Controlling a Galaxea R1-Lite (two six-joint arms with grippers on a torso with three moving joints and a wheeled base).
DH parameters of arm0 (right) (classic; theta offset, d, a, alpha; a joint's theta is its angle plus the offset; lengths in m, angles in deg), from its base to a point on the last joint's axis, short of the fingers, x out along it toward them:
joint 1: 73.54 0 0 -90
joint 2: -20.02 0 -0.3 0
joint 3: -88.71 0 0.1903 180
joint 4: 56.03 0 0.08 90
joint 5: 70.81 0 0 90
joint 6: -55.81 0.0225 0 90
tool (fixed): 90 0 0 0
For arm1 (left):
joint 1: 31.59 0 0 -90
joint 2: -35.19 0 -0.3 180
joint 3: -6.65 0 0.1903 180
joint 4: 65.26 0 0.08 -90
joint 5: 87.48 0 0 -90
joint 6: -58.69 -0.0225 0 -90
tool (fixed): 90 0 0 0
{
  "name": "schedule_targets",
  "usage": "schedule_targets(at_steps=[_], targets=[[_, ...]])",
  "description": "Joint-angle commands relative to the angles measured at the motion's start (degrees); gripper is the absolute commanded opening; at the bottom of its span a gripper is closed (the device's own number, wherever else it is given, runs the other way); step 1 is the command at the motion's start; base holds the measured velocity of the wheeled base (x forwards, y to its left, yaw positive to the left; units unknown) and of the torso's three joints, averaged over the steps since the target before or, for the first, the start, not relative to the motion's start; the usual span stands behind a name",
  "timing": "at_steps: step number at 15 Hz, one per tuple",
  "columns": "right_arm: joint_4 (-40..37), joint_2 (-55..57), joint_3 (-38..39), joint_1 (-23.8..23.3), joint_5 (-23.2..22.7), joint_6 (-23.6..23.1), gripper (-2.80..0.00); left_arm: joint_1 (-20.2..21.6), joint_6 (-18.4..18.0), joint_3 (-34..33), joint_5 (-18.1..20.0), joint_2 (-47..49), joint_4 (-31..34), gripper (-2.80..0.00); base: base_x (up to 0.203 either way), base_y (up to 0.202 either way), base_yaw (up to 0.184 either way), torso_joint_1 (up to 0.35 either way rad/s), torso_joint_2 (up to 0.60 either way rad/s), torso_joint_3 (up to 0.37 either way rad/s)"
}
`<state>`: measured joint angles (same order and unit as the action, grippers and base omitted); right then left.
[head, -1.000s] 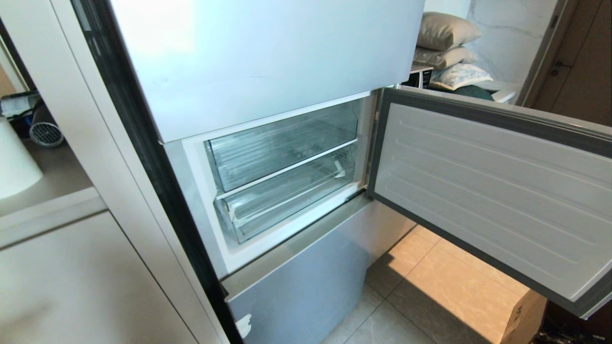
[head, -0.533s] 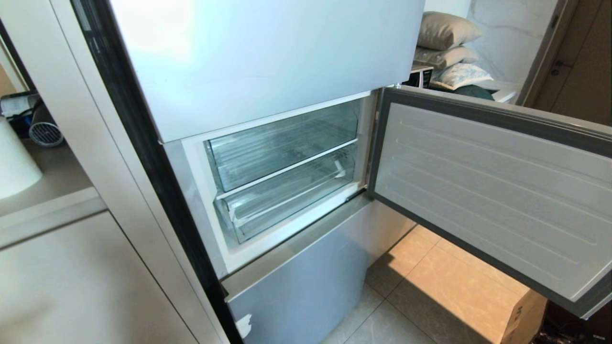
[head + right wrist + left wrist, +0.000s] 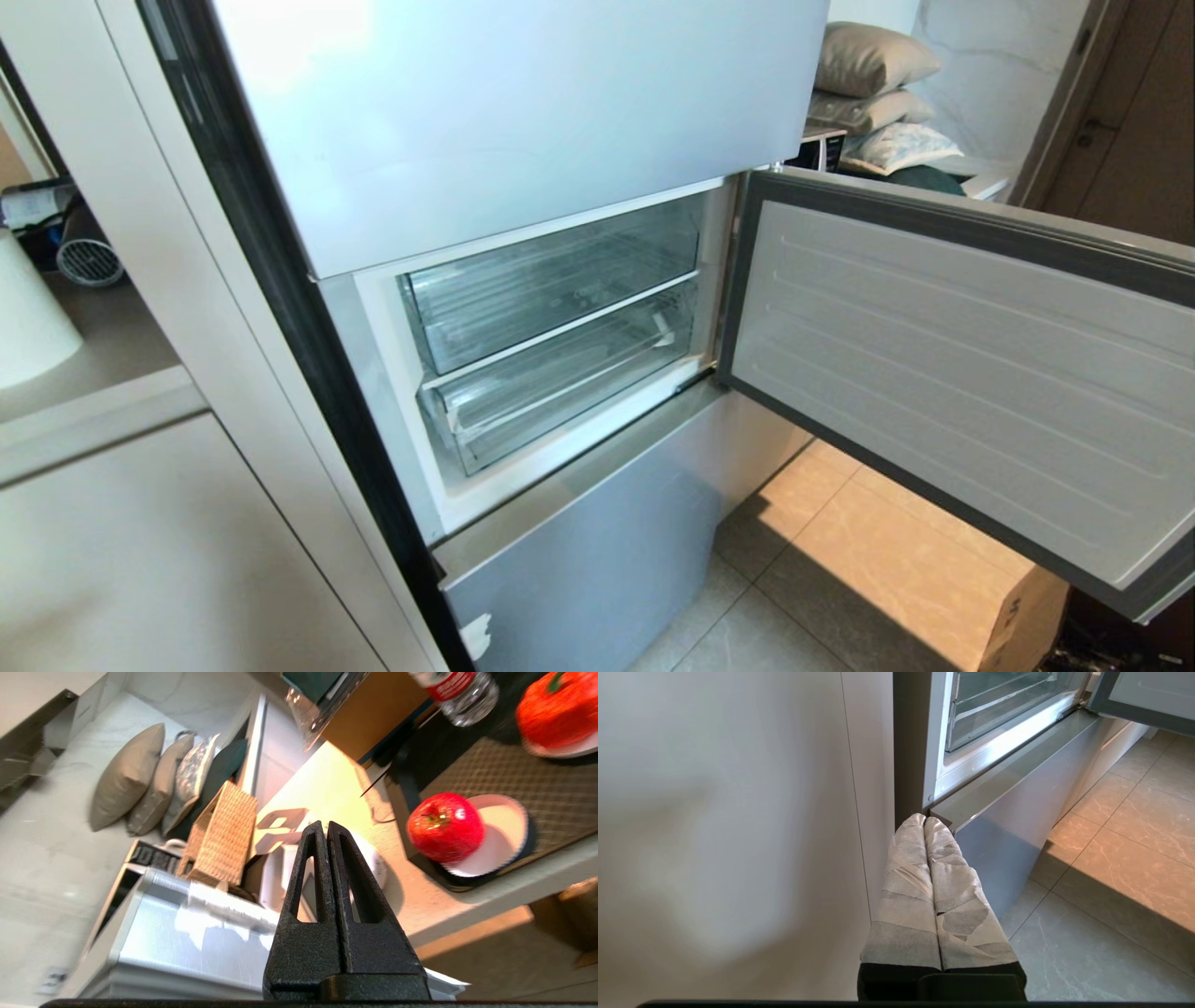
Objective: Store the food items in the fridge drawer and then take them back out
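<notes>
Head view unchanged over last second, drawer [image 3: 560, 392] shut | my right hand [image 3: 327, 830] closed, empty, facing apple [image 3: 444, 827] on plate [image 3: 502, 833] on table [image 3: 341, 798] | fuzzy fruit [image 3: 556, 711] beyond | left hand [image 3: 925, 822] closed, parked | storing not begun.

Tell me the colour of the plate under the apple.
White plate, seen best in the right wrist view.

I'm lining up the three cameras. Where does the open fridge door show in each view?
Head view: fridge door fills the right side, swung open.
Left wrist view: only its corner, top right.
Right wrist view: cannot tell.
Shared landmark: stacked pillows, in head and right wrist views.
</notes>
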<state>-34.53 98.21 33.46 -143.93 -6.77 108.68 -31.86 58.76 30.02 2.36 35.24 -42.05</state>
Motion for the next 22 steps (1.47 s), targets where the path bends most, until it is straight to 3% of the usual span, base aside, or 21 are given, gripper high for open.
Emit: schedule_targets(at_steps=[1, 6, 8, 12, 14, 17, 22], targets=[[0.2, 6.8, -3.2, 0.7, -1.7, 1.3, -2.80, 0.0, 0.0, 0.0, 0.0, 0.0, 0.0, -2.80, 0.000, 0.000, 0.000, 0.000, 0.00, 0.000], [0.2, 16.1, -12.2, 6.3, -12.4, 7.2, -2.80, 0.0, 0.0, 0.0, 0.0, 0.0, 0.0, -2.80, 0.000, 0.000, 0.000, 0.000, 0.00, 0.000], [0.1, 18.6, -14.9, 7.2, -18.2, 8.7, -2.80, 0.0, 0.0, 0.0, 0.0, 0.0, 0.0, -2.80, 0.000, 0.000, 0.000, 0.000, 0.00, 0.000], [-0.6, 20.3, -17.2, 7.9, -22.5, 10.6, -2.80, 0.0, 0.0, 0.0, 0.0, 0.0, 0.0, -2.80, 0.000, 0.000, 0.000, 0.000, 0.00, 0.000], [-4.9, 18.3, -16.6, 7.9, -28.2, 10.9, -2.80, 0.0, 0.0, 0.0, 0.0, 0.0, 0.0, -2.80, 0.000, 0.000, 0.000, 0.000, 0.00, 0.000], [-10.2, 12.0, -12.5, 7.9, -30.7, 10.4, -2.80, 0.0, 0.0, 0.0, 0.0, 0.0, 0.0, -2.80, 0.000, 0.000, 0.000, 0.000, 0.00, 0.000], [-11.0, -0.8, -6.4, 6.5, -31.7, 9.3, -2.80, 0.0, 0.0, 0.0, 0.0, 0.0, 0.0, -2.80, 0.000, 0.000, 0.000, 0.000, 0.00, 0.000]])
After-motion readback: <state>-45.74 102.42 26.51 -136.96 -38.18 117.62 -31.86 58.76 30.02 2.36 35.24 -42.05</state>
